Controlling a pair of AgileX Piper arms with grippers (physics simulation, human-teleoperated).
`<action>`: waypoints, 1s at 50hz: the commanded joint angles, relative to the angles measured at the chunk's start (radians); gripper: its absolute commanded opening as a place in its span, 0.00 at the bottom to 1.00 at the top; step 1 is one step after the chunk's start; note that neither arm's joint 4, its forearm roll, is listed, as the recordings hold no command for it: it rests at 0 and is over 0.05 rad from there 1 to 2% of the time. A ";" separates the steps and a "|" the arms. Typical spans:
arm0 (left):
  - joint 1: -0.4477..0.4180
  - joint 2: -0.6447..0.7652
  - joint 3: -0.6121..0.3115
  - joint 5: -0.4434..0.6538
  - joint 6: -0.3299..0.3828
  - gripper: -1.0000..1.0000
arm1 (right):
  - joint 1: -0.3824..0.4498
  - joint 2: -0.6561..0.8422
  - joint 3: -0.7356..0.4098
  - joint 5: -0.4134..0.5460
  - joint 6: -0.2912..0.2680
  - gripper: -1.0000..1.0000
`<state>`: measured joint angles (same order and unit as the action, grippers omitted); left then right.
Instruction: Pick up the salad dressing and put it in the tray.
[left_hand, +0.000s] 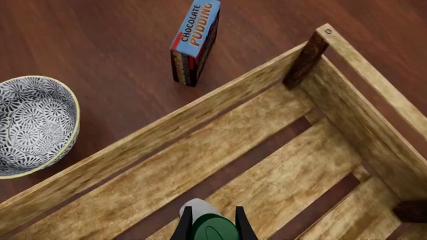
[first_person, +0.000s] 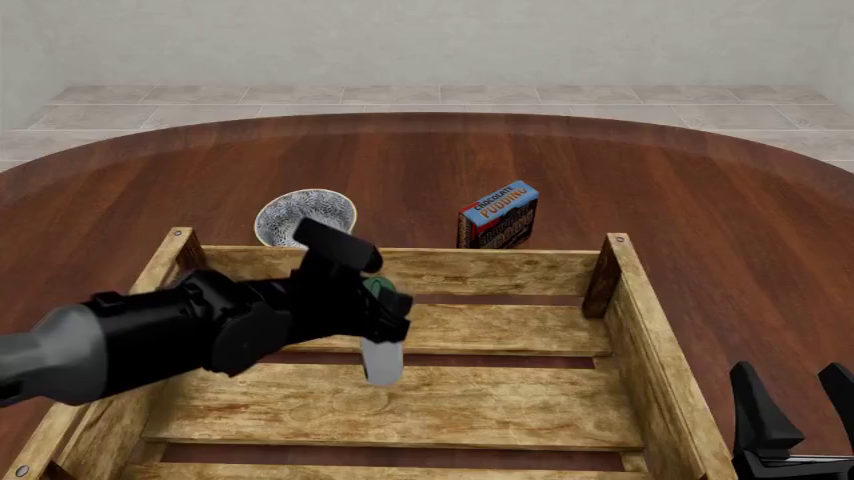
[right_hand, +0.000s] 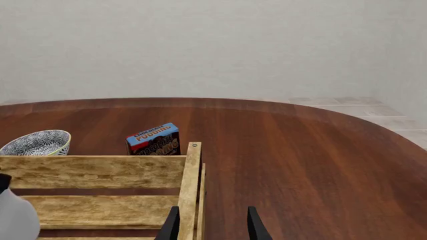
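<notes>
Placing step. Left gripper (first_person: 378, 305), jaws clamped on cap, holds salad dressing (first_person: 382, 357) upright over tray (first_person: 641, 330) interior. Next: lower to slats, release. Right gripper (first_person: 790, 410) idle, jaws apart.

The salad dressing (first_person: 382, 360) is a slim bottle with a whitish, translucent body and a dark green screw cap (left_hand: 215, 228). It hangs roughly upright, cap uppermost, inside the outline of the tray (first_person: 400, 268), over the middle slats and somewhat left of centre; whether its base touches the floor cannot be told. The tray is a large rectangular crate of pale, grainy wood with darker corner posts (left_hand: 305, 59) and open gaps between its floor slats (left_hand: 293, 175), sitting flat on the brown table, its long sides running left to right.
</notes>
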<state>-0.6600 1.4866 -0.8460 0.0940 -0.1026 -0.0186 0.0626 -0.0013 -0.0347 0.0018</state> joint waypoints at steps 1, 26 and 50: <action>-0.005 0.023 0.016 -0.030 0.015 0.00 | -0.003 0.002 0.000 -0.002 0.005 1.00; -0.025 0.050 0.066 -0.095 -0.023 0.00 | -0.004 0.007 0.000 -0.005 0.006 1.00; 0.007 0.043 0.072 -0.096 0.001 0.00 | -0.003 0.008 0.000 -0.006 0.008 1.00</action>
<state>-0.6669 1.5271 -0.7813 -0.0054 -0.1269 -0.0225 0.0692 -0.0013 -0.0388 0.0086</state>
